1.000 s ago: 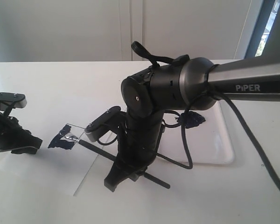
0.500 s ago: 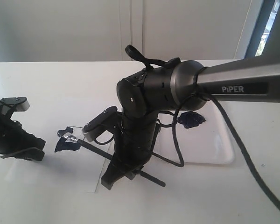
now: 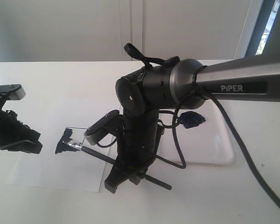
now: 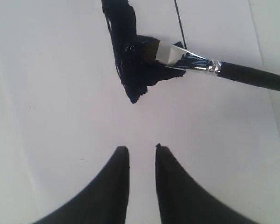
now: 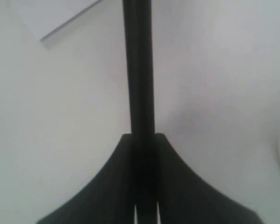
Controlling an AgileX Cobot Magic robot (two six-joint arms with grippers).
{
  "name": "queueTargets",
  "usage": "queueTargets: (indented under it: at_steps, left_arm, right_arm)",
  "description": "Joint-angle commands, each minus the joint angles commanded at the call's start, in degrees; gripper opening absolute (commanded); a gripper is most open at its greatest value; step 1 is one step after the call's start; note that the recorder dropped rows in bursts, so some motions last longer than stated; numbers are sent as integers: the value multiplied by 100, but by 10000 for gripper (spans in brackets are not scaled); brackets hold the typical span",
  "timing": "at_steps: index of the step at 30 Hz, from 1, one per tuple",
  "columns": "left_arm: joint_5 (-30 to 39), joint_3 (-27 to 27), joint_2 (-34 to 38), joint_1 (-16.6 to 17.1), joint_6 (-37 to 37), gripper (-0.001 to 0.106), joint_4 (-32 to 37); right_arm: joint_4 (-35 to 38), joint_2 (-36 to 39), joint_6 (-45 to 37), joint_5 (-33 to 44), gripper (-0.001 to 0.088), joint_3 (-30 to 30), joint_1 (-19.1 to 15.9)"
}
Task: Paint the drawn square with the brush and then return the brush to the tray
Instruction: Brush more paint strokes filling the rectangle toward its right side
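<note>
The drawn square (image 3: 64, 142) is a slanted figure on the white paper sheet (image 3: 51, 172), partly filled with streaky blue-black paint (image 4: 130, 60); one thin outline edge stays bare. The brush (image 3: 95, 154) lies low across the sheet, its wet bristles and silver ferrule (image 4: 170, 52) resting on the painted patch. My right gripper (image 3: 126, 175) is shut on the brush's black handle (image 5: 139, 70). My left gripper (image 3: 30, 144) rests at the sheet's left side, its jaws a narrow gap apart with nothing between the fingertips (image 4: 141, 151). The tray (image 3: 224, 140) lies to the right, behind the right arm.
A dark paint blob (image 3: 192, 120) sits on the tray toward its far side, right of the middle. The right arm's cable loops hang between the gripper and the tray. A corner of the paper (image 5: 60, 14) shows in the right wrist view.
My right arm has shifted a little left and lower, dragging the bristles over the painted patch. The left gripper has moved slightly beside the sheet.
</note>
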Motion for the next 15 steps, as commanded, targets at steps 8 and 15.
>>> queueTargets:
  at_steps: [8, 15]
  left_arm:
    - [90, 0, 14, 0, -96, 265, -173]
    - [209, 57, 480, 0, -35, 265, -150]
  right_arm:
    - [14, -9, -9, 194, 0, 0, 0]
    - [14, -9, -61, 158, 0, 0, 0]
